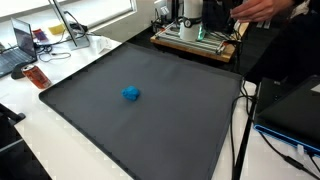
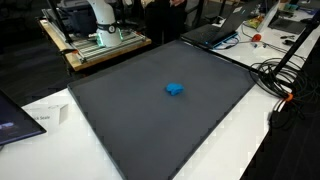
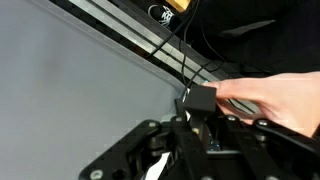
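Laptop: a laptop [image 1: 14, 45] sat open at the left edge of the frame in an exterior view, on the white table [image 1: 60, 140].
Mat: a dark mat [image 1: 150, 130] [image 2: 130, 120] covered the middle of the table in both exterior views.
Blue lump: a blue lump [image 1: 131, 93] [image 2: 174, 89] lay alone near the centre of the mat, well apart from the arm.
Arm base: the arm base [image 1: 190, 15] [image 2: 100, 15] stood at the top of the frame, beyond the mat's far edge.
Gripper: the gripper [image 3: 185, 135] filled the bottom centre of the wrist view. Only its black linkage showed, so I could not tell whether it was clenched or released.
Small black block: the small black block [image 3: 198, 99] sat just above the gripper, right of centre in the wrist view.
Hand: a person's hand [image 3: 275, 100] reached in from the right edge and pinched the block.
Cables: black cables [image 2: 280, 70] ran along the right of the frame.
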Robot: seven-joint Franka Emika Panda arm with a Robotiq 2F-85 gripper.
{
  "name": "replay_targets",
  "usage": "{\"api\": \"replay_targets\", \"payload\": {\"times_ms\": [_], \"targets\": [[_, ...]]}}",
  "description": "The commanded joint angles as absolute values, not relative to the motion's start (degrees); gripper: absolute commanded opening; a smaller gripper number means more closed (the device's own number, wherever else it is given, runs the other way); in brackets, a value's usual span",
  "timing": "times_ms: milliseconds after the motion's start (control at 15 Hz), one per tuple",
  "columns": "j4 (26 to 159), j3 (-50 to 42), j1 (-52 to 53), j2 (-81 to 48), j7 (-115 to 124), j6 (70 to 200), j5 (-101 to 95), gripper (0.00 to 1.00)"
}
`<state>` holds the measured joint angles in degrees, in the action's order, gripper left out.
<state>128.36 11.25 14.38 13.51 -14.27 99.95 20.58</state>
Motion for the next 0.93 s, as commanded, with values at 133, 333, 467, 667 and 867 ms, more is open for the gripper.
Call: {"api": "replay_targets", "payload": {"times_ms": [133,333,467,667,867], "targets": [[127.6,10.2,14.1,13.4,-16.6,97.0,21.2,0.02],[126.6,10.6,13.1,12.7,-12.7,98.6,17.8,0.03],[124.8,10.3,12.0,11.3,-10.8,99.1,16.3,0.03],[120.6,9.8,10.3,8.2,-6.5,100.9,14.6,0.03],[116.2,9.7,9.1,4.1,-1.1,103.3,13.0,0.03]]}}
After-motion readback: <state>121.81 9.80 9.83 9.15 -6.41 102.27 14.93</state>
